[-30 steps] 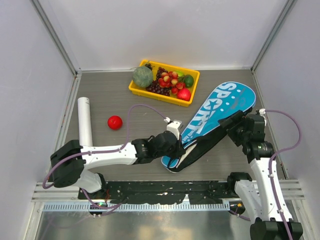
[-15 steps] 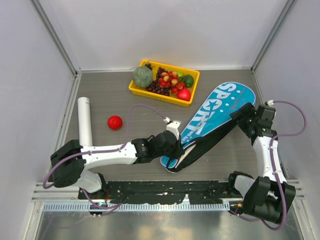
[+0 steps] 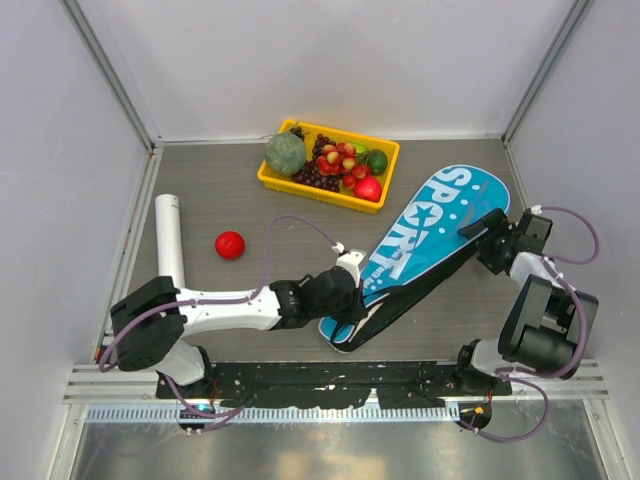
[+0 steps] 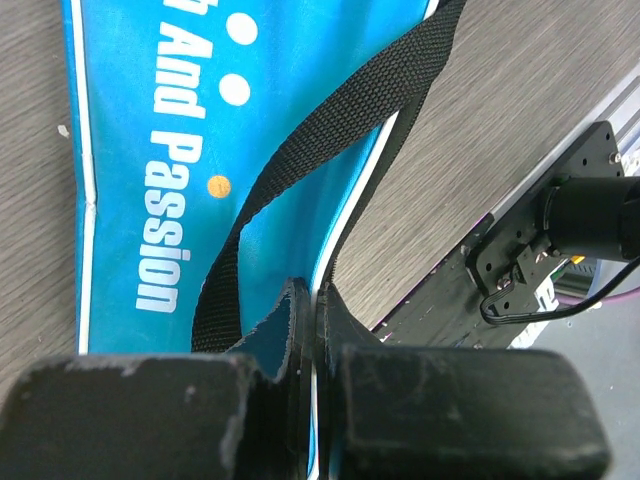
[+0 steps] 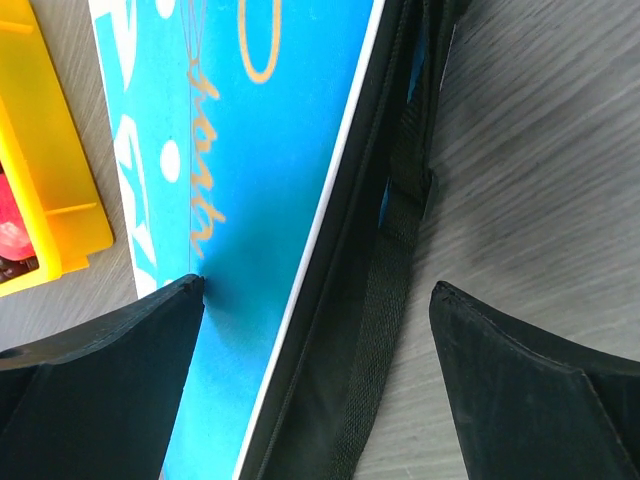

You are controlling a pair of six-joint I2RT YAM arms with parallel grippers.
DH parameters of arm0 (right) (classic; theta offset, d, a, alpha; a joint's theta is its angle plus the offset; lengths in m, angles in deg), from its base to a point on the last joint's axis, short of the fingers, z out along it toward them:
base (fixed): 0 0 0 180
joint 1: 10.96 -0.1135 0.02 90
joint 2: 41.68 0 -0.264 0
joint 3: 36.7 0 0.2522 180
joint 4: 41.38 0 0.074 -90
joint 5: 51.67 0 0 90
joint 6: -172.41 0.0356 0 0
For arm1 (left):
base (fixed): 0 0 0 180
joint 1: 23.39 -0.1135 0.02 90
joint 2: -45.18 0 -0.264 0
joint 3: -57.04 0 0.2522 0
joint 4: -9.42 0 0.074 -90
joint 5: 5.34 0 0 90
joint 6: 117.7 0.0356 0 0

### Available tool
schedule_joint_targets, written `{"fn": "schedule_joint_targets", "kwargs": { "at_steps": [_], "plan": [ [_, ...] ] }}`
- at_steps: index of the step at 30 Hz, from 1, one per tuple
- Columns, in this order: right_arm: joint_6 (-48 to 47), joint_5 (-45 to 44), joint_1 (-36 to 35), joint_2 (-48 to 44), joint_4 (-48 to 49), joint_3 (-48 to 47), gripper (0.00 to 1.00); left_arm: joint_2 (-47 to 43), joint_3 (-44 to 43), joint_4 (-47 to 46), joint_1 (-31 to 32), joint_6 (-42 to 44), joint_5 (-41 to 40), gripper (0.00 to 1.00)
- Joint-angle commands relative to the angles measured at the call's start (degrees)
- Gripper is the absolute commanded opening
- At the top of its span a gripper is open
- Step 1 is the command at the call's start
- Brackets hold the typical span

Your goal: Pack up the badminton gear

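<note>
Bag lies aslant on table; right hand has drawn back to its right edge, spread wide, empty. Left hand stays pinched on its narrow end. Tube, well left of bag, not yet packed.

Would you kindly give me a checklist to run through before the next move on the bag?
1. Left tool shut on the bag edge: ok.
2. Right tool open, astride the bag's side: ok.
3. Strap out of the right tool's gap: not ok, it runs through.
4. Tube packed: not ok, it lies on the table.
5. Rackets and shuttlecocks in the bag: cannot tell.
</note>
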Motion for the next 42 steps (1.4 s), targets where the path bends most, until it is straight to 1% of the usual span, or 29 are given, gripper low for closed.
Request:
{"fn": "schedule_joint_targets", "kwargs": {
  "at_steps": [1, 5, 9, 10, 11, 12, 13, 15, 17, 19, 20, 22, 25, 28, 31, 33, 35, 38, 39, 42],
  "plan": [
    [-0.1, 4.2, 0.4, 4.6, 8.5, -0.1, 1.00, 0.5, 1.2, -4.7, 0.2, 0.1, 2.3, 0.00],
    [1.7, 6.3, 0.5, 8.0, 13.2, 2.1, 0.92, 1.8, 1.8, -6.0, 0.3, 0.0, 4.2, 0.00],
    [1.4, 6.8, 0.5, 9.3, 14.8, 2.6, 0.79, 2.1, 1.8, -6.4, 0.6, 0.0, 5.0, 0.00],
    [1.3, 6.9, 0.5, 9.6, 15.0, 2.5, 0.66, 1.8, 1.9, -6.7, 0.5, -0.1, 5.0, 0.00],
    [0.9, 7.3, 0.5, 9.7, 15.1, 2.4, 0.56, 1.5, 1.9, -6.8, 0.5, -0.2, 5.0, 0.00],
    [0.6, 8.2, 0.5, 9.5, 14.9, 2.2, 0.39, 1.3, 2.2, -7.1, 0.6, -0.3, 5.0, 0.00],
    [0.1, 8.6, 0.5, 9.3, 14.5, 1.8, 0.33, 0.7, 2.4, -7.6, 0.7, -0.5, 5.0, 0.00],
    [-0.6, 8.3, 0.5, 7.5, 13.0, 1.6, 0.15, 0.0, 2.7, -8.1, 0.7, -1.4, 7.1, 0.00],
    [-1.2, 7.3, 0.5, 4.3, 9.9, 0.8, 0.05, -1.2, 3.2, -8.9, 0.7, -2.2, 8.3, 0.00],
    [-0.7, 6.1, 0.4, 0.8, 7.6, 0.2, 0.05, -2.3, 3.6, -9.9, 0.8, -3.2, 9.6, 0.00],
    [-0.2, 6.0, 0.3, -1.5, 6.0, -0.7, 0.05, -2.9, 3.5, -10.3, 1.0, -3.5, 10.3, 0.04],
    [-0.6, 4.7, -0.1, -5.3, 2.0, -2.8, 0.05, -4.6, 3.8, -11.1, 1.3, -3.5, 10.9, 0.16],
    [-2.9, 2.9, -3.1, -9.6, -1.6, -7.9, 0.05, -7.8, 3.6, -10.6, 1.5, -2.8, 9.7, 0.27],
    [-6.7, 2.4, -6.1, -11.2, -6.9, -16.1, 0.06, -11.8, 2.3, -6.3, 1.6, -0.8, 5.8, 0.47],
    [-9.9, 1.1, -10.1, -13.3, -8.9, -21.4, 0.05, -16.0, -1.6, 2.0, 1.3, 3.3, 0.0, 0.60],
    [-13.6, -0.4, -12.7, -13.6, -11.8, -26.7, 0.05, -18.7, -4.8, 7.9, 0.8, 6.7, -3.3, 0.62],
    [-17.3, 0.1, -14.8, -12.4, -15.2, -32.9, 0.05, -21.4, -7.4, 12.8, -1.1, 9.5, -5.5, 0.63],
    [-19.6, 2.1, -16.9, -9.8, -19.9, -43.7, 0.05, -25.5, -11.7, 20.6, -6.0, 11.3, -7.2, 0.64],
    [-21.5, 1.7, -18.2, -8.7, -21.2, -45.4, 0.05, -26.7, -12.5, 22.4, -7.7, 11.7, -7.9, 0.64],
    [-27.0, 2.9, -21.3, -7.9, -20.7, -51.2, 0.05, -30.3, -14.9, 26.6, -13.9, 13.2, -9.8, 0.64]
  ]
}}
